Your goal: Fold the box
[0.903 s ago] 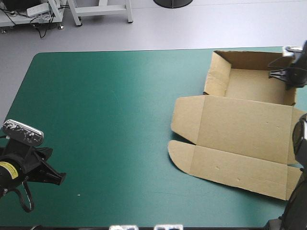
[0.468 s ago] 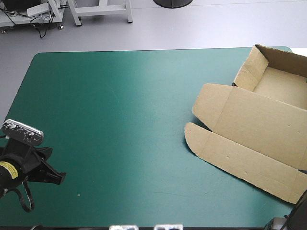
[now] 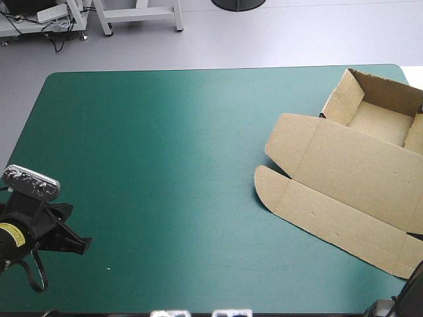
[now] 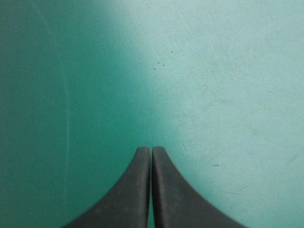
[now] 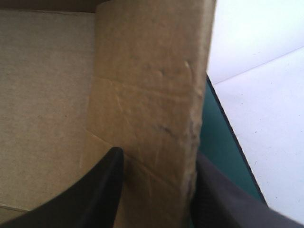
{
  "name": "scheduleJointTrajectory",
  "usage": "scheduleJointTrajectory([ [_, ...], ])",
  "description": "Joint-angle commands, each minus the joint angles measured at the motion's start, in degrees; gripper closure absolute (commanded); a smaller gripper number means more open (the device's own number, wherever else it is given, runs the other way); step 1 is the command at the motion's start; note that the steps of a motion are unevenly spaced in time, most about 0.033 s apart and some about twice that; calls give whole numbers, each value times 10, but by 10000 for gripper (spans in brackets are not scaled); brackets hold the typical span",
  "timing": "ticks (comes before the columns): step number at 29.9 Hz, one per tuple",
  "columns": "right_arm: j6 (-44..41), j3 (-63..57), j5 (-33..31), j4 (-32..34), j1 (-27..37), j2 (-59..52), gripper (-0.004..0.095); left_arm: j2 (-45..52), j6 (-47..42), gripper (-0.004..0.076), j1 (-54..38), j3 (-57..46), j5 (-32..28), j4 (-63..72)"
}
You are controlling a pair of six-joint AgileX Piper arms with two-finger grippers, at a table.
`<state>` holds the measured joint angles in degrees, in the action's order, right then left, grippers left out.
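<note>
Box (image 3: 350,173) straddled at one wall, far right

Seen from the high view, the brown box lies toward the far right corner of the teal-green cover (image 3: 165,165), tray (image 3: 378,125) open and lid (image 3: 330,221) flat. Only the right wrist view shows the right gripper (image 5: 157,156): its black fingers (image 5: 102,190) are apart around a tray wall, one inside and one outside. The left gripper (image 3: 82,246) sits by the near left corner, well apart from the box. Its own wrist view shows its tips pressed into a point over bare cover.
</note>
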<state>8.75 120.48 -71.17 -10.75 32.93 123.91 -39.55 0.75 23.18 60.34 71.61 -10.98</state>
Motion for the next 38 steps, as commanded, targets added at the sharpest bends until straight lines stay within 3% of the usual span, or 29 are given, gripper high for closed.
scheduleJointTrajectory([
  [1,-2,17,15,-5,2,-38,404,-3,-7,729,3,14,26,2],
  [9,-2,31,12,-6,2,-60,425,-3,-7,730,3,14,26,14],
  [12,-2,52,1,-33,2,-72,581,-3,-7,730,3,14,26,14],
  [16,34,62,-8,-83,0,-95,931,-3,-7,730,3,14,25,14],
  [20,48,62,-8,-135,-1,-117,922,-3,-7,730,3,14,25,15],
  [29,46,55,-8,-179,-35,-166,922,-3,-7,731,3,14,26,29],
  [38,45,55,-9,-131,-203,-196,922,-3,-7,733,3,14,22,12],
])
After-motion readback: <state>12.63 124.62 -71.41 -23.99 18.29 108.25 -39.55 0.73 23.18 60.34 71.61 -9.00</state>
